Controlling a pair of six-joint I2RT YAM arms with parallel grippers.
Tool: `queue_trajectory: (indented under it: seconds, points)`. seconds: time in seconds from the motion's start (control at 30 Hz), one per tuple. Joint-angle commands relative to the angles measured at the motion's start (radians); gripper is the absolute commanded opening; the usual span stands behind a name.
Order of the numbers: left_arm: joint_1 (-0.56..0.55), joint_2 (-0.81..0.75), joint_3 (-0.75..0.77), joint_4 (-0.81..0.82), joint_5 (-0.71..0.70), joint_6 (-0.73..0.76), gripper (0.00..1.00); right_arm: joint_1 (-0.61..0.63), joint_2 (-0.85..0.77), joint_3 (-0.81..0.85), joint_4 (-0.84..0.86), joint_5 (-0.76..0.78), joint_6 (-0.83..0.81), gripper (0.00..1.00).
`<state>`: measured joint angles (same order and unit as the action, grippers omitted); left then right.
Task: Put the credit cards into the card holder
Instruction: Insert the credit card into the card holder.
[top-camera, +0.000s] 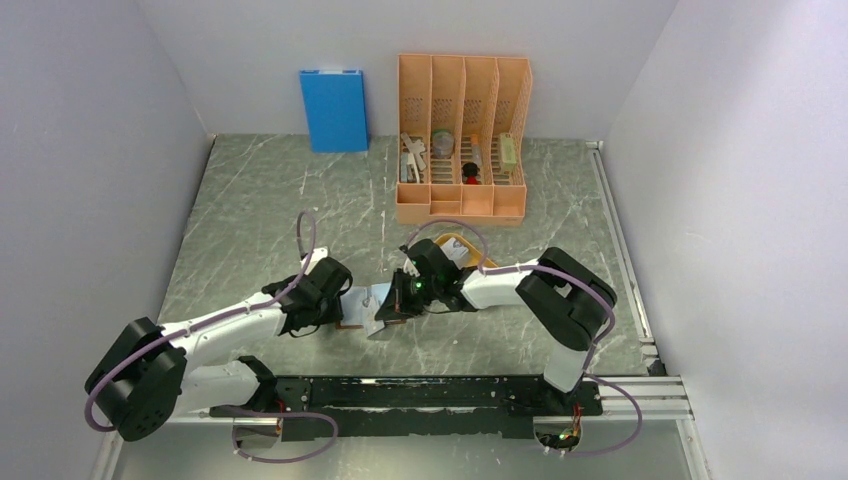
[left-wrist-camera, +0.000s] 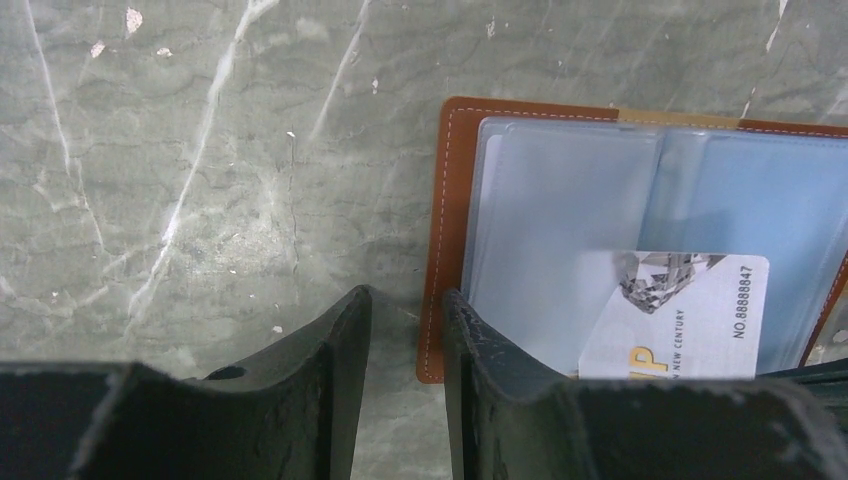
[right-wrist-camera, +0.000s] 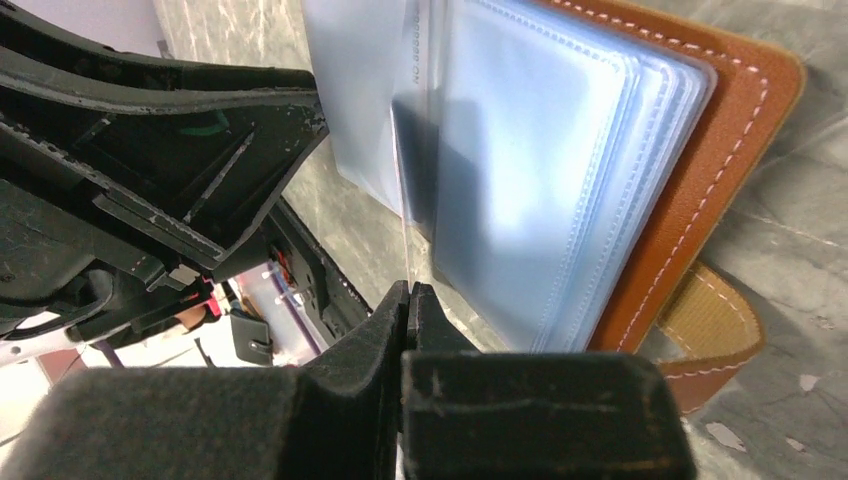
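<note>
White walls closed in a grey marbled counter (top-camera: 250, 230). At 12 o'clock on it a tall orange desk organizer (top-camera: 462, 140) stood against the back wall, with a blue box (top-camera: 333, 110) leaning at 11 o'clock. An orange tray (top-camera: 455, 243) showed only partly behind the right arm.

The card holder (top-camera: 365, 303) lay open near the counter's 6 o'clock edge, between the two arms. Its cover was brown leather (left-wrist-camera: 436, 250) with pale stitching along the rim. A stack of bluish, frosted clear sleeves (left-wrist-camera: 540, 210) was fanned out inside it. A tan-lined snap tab (right-wrist-camera: 710, 330) curled out from one side onto the counter.

A white credit card (left-wrist-camera: 690, 315) sat at the holder's 4 o'clock corner in the left wrist view. It bore a diamond graphic, "NEW CENTURY" and a printed number. Its upper left part was dimmed behind a sleeve.

The left jaws stood a narrow gap apart at the holder's 7 o'clock corner. One finger (left-wrist-camera: 330, 360) was over bare counter and the other overlapped the sleeves; the holder's brown edge was seen between them.

The right jaws were pressed together on the edge of the white credit card (right-wrist-camera: 415, 170), which stood lifted from the stack.
</note>
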<state>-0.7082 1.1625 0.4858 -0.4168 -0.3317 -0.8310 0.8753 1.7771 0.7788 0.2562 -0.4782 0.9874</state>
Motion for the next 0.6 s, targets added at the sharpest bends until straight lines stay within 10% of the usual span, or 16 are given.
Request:
queue_trajectory:
  seconds: [0.0,0.57]
  points:
    - [0.006,0.015,0.008,0.016,-0.001,0.008,0.38,-0.019,-0.028,-0.01,-0.023,0.064,-0.008,0.0]
    - [0.006,0.043,0.008,0.036,0.018,0.02,0.37,-0.045,0.01,0.027,-0.011,0.041,-0.042,0.0]
